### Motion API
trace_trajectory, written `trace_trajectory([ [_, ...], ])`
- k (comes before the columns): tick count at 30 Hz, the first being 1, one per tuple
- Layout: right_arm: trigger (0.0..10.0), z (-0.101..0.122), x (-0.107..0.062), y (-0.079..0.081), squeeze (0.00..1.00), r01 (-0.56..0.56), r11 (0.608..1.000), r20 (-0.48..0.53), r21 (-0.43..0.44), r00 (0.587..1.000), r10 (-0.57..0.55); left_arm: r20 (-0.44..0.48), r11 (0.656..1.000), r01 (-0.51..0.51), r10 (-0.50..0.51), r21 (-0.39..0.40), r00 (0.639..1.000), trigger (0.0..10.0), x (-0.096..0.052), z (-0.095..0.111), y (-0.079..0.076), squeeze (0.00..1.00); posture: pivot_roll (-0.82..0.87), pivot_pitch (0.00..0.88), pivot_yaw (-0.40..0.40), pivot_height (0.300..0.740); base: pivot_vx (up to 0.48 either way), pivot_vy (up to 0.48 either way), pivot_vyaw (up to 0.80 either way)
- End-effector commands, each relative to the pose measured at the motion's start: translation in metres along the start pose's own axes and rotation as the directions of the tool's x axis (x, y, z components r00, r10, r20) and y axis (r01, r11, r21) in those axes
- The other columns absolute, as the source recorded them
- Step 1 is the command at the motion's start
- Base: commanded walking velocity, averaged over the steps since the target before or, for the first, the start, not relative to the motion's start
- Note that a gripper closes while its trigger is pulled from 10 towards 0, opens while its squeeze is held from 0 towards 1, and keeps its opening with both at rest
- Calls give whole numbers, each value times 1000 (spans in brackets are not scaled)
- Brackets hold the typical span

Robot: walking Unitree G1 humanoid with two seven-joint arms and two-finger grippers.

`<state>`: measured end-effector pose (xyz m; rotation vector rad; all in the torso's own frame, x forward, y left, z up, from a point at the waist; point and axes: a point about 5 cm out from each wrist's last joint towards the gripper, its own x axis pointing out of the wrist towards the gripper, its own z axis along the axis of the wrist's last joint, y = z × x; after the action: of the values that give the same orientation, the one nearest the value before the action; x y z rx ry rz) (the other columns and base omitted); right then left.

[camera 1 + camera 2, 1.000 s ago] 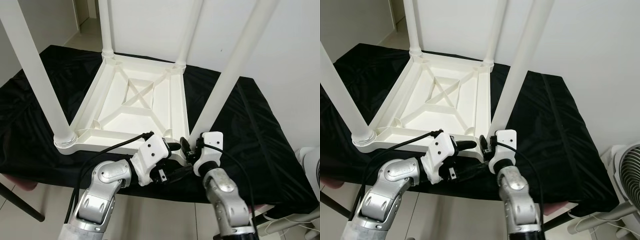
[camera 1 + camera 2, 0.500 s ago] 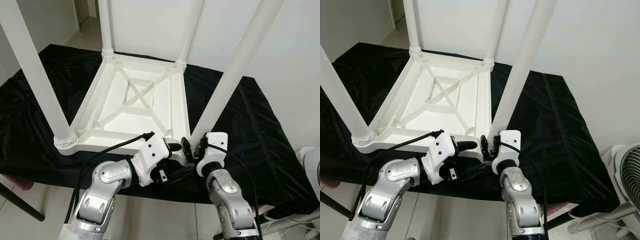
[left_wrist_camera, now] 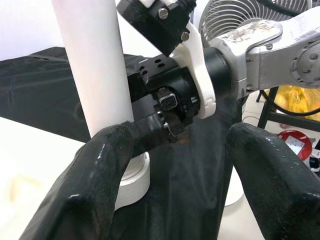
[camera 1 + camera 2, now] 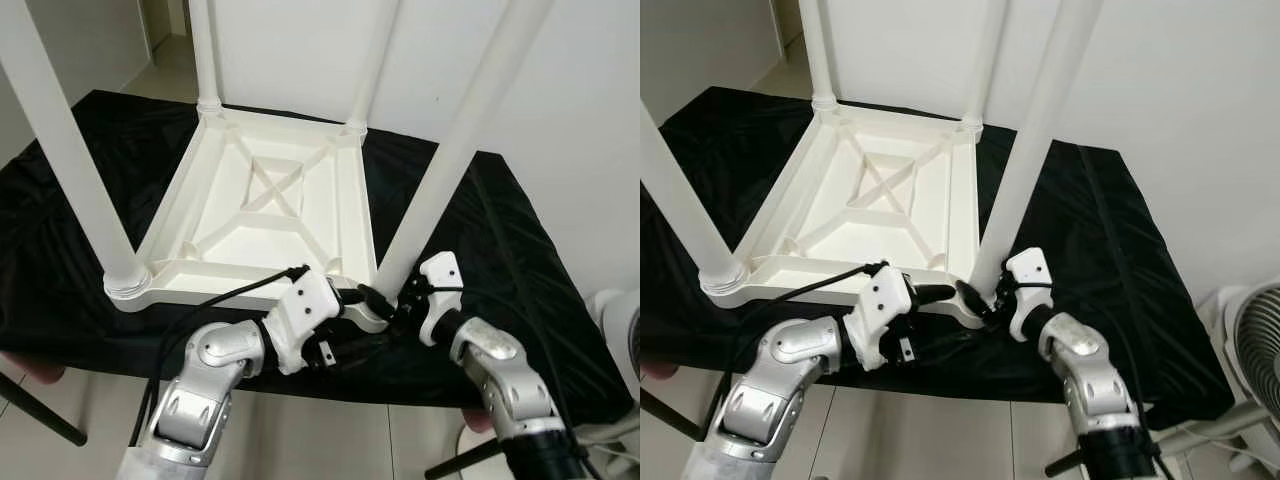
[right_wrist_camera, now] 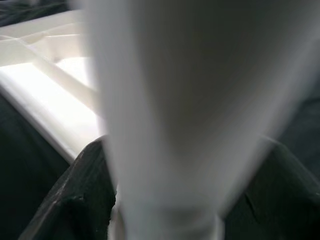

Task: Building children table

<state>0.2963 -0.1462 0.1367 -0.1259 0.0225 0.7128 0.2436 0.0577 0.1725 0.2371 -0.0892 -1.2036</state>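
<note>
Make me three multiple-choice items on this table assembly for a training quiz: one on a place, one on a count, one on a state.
1. Where is the right gripper?
A. At the base of the near right leg
B. On the far left leg
C. Over the fan

2. How many legs stand in the upturned table top?
A. Two
B. Three
C. Four

3. What does the right gripper hold?
A. Nothing
B. The near right leg, between its fingers
C. The black cloth

Key: 1 A, it sits at that corner socket; 2 C, one leg rises from each corner; 3 B, its fingers flank the leg.
</note>
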Motion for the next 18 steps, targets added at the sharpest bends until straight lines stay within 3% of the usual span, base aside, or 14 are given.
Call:
trace_trajectory([
  [1, 10000, -7, 1, -1, 0, -30, 1000, -27, -4, 999, 30, 11, 997, -83, 83, 10, 997, 10000, 2, 4, 1, 0, -22, 39, -111, 740, 0, 0, 0],
  [2, 8667, -8, 5, -2, 0, -47, 999, -35, -20, 998, 46, 12, 997, -81, 81, 10, 997, 10000, 2, 4, 0, 0, -15, 37, -119, 740, 0, 0, 0],
  [3, 8667, -8, 7, -3, 0, -58, 998, -41, -31, 998, 57, 13, 997, -80, 80, 9, 997, 10000, 3, 4, 0, 0, -15, 37, -119, 740, 0, 0, 0],
  [4, 0, -9, 9, -3, 0, -79, 996, -44, -29, 996, 77, 12, 997, -82, 82, 10, 997, 10000, 3, 4, -1, 0, -11, 36, -123, 740, 0, 0, 0],
  [14, 0, -13, 11, -8, 0, -120, 992, -50, -44, 992, 117, 13, 995, -100, 100, 10, 995, 10000, 3, 3, 1, 0, -4, 25, -138, 740, 0, 0, 0],
  [18, 0, -17, 8, -16, 0, 30, 1000, -75, -5, 997, -30, 1, 995, -101, 101, 17, 995, 10000, 3, 0, -1, 0, -4, 19, -142, 740, 0, 0, 0],
])
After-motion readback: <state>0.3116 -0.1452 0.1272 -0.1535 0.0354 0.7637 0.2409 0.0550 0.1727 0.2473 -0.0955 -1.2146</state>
